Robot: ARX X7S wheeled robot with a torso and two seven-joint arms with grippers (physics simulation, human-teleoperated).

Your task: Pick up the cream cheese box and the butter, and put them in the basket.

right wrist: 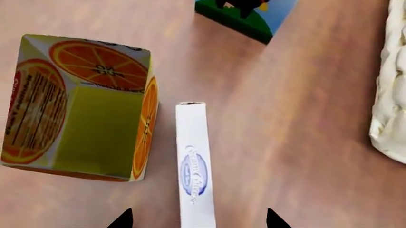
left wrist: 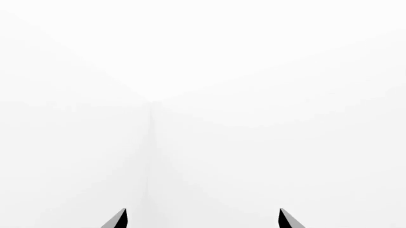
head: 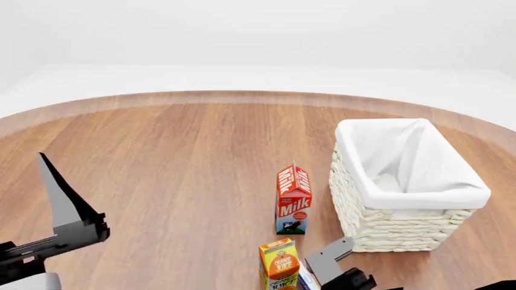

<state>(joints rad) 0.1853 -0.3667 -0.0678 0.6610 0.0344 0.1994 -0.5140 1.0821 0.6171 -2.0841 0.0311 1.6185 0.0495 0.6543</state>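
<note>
The cream cheese box (right wrist: 193, 166) stands on a thin edge on the wooden table, its narrow white face with a blue oval logo turned to the right wrist camera. My right gripper (right wrist: 195, 219) is open, with one fingertip on each side of the box and a gap to either side. In the head view that gripper (head: 339, 273) sits low, near the basket (head: 451, 196), a white wicker one with a cloth liner. My left gripper (left wrist: 203, 218) is open with nothing between its fingers, facing only white background; it hangs at the far left (head: 69, 211). The butter is out of view.
An orange juice carton (right wrist: 82, 109) stands close beside the cream cheese box, also seen in the head view (head: 279, 263). A red milk carton (head: 293, 199) stands behind it, near the basket's wall (right wrist: 393, 95). Wooden tabletop (head: 177, 169) spreads to the left.
</note>
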